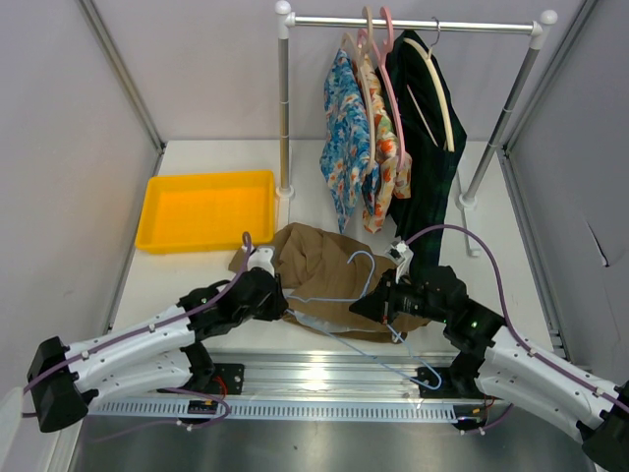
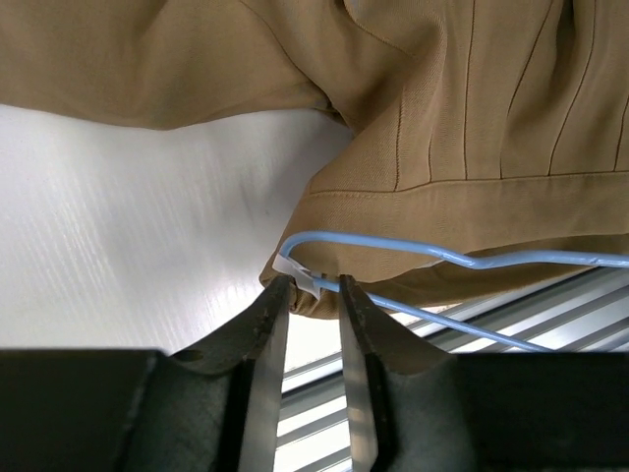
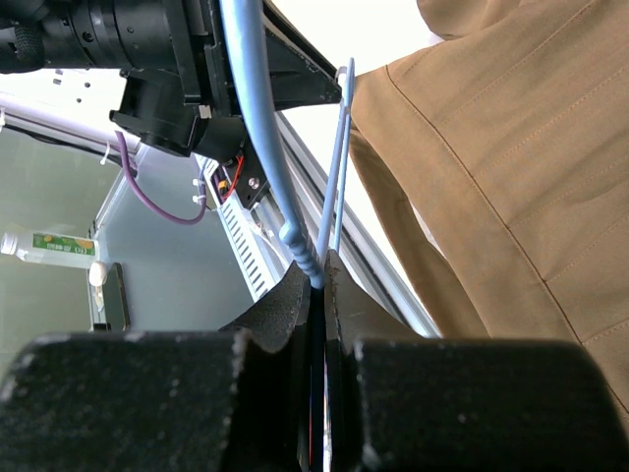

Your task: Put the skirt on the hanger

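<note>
The skirt (image 1: pixel 319 261) lies crumpled on the white table (image 1: pixel 157 280), in the middle near the front edge, between the two arms and just right of the yellow tray (image 1: pixel 157 211). Its tan fabric shows stitched seams and a folded hem in the left wrist view.

The hanger (image 3: pixel 257 128), a thin pale blue wire one, is held up over the skirt's near edge. Its small hook is above the cloth and its lower bar runs out over the metal rail (image 1: pixel 324 379) at the front of the table.

The right gripper (image 3: pixel 316 280) is clenched on the hanger's wire, the jaws pressed together around it where two strands meet.

The left gripper (image 2: pixel 313 287) is released. Its fingers (image 2: pixel 270 324) stand apart, with the hanger's rounded corner and a small white tag (image 2: pixel 300 270) sitting at the gap between the tips, just in front of the skirt's hem.

Behind, a clothes rack (image 1: pixel 413 24) carries blue and orange floral garments (image 1: pixel 344 138) on a pink hanger (image 1: pixel 393 88) and a dark green garment (image 1: pixel 423 147) with a cream hanger (image 1: pixel 437 84).
</note>
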### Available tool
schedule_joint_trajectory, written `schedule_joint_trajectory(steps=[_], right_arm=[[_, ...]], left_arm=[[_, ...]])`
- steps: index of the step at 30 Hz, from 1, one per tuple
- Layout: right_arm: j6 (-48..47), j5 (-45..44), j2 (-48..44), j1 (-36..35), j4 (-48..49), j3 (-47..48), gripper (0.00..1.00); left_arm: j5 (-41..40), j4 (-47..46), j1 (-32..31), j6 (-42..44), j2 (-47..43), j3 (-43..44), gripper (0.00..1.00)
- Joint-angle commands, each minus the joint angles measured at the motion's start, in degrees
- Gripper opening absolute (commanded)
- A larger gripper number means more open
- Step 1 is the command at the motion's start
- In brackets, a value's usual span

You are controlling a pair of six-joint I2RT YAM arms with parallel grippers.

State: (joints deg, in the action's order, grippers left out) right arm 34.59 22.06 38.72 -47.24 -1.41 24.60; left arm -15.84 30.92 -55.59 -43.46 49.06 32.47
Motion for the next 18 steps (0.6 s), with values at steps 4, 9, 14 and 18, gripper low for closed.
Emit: schedule_joint_trajectory(steps=[4,9,14,18], right_arm=[[0.5,-0.4,-0.8,0.0,2.1,0.7,0.00],[0.6,-0.5,-1.0,0.0,1.9,0.7,0.00],[0.5,-0.5,-1.5,0.0,1.6,0.7,0.00],[0.4,-0.7,-1.7,0.1,1.6,0.6,0.00]], left_arm=[[-1.4,-2.9,-0.4,-1.1,0.8,-0.3,0.27],[-2.3,-2.7,-0.4,-1.1,1.6,0.0,0.18],[-3.2,-2.0,-0.4,-1.1,1.8,0.2,0.07],[-3.4,-1.2,-0.4,-0.9,1.7,0.5,0.00]])
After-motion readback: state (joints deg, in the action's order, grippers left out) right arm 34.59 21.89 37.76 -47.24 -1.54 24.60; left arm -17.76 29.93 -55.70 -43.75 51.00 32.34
